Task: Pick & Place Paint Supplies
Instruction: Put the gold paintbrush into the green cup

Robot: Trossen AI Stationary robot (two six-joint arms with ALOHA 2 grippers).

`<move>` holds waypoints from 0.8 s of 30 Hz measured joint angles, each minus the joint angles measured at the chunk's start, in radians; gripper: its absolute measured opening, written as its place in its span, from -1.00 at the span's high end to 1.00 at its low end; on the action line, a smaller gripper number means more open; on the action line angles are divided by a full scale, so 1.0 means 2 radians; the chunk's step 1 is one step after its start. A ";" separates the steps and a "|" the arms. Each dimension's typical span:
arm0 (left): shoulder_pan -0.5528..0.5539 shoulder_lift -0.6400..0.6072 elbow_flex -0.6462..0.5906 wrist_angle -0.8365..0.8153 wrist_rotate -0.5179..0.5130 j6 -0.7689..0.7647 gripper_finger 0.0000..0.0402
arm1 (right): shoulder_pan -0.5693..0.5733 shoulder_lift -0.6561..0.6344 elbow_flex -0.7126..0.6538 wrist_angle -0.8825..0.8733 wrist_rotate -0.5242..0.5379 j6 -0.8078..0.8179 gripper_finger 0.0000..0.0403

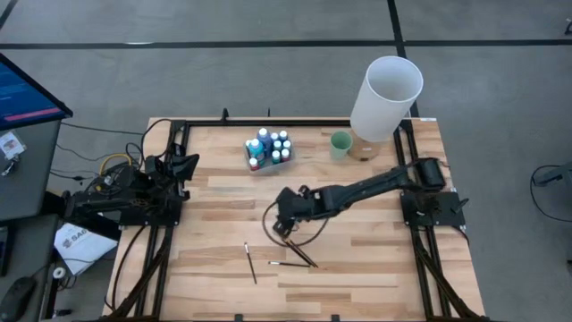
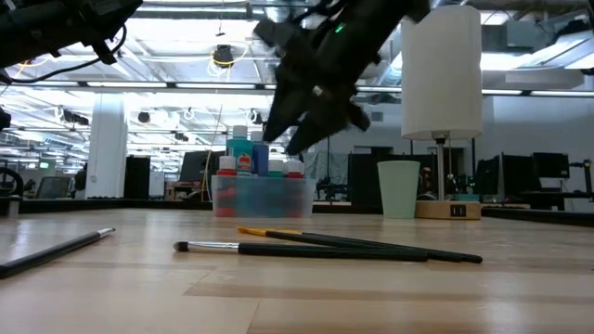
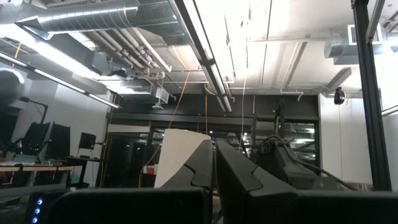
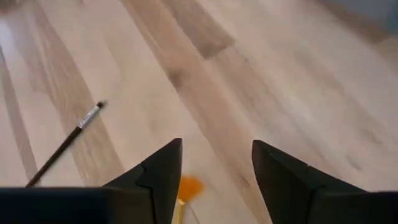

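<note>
While overhead hides it, the right tool (image 4: 214,180) gapes above an orange brush tip (image 4: 188,186).

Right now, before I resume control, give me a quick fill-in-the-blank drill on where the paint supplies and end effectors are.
1. The paint bottles stand together in a clear ____.
2. The right end effector hovers above the table with its fingers ____.
3. The brush tip seen between those fingers is ____.
4. The left end effector waits over the table's left side with its fingers ____.

Missing words: tray; open; orange; shut
</note>
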 joint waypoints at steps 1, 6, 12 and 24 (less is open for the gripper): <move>0.000 0.000 0.000 -0.001 0.000 0.000 0.99 | 0.000 0.012 0.010 -0.003 -0.006 0.000 0.08; 0.000 0.008 0.000 0.003 0.000 0.000 0.99 | 0.001 0.072 0.071 -0.068 -0.030 -0.002 0.13; 0.000 0.030 0.000 0.004 0.000 0.000 0.99 | 0.012 0.110 0.122 -0.150 -0.032 0.001 0.13; 0.000 0.092 0.000 0.003 0.000 0.000 0.99 | 0.032 0.123 0.139 -0.153 -0.041 0.022 0.03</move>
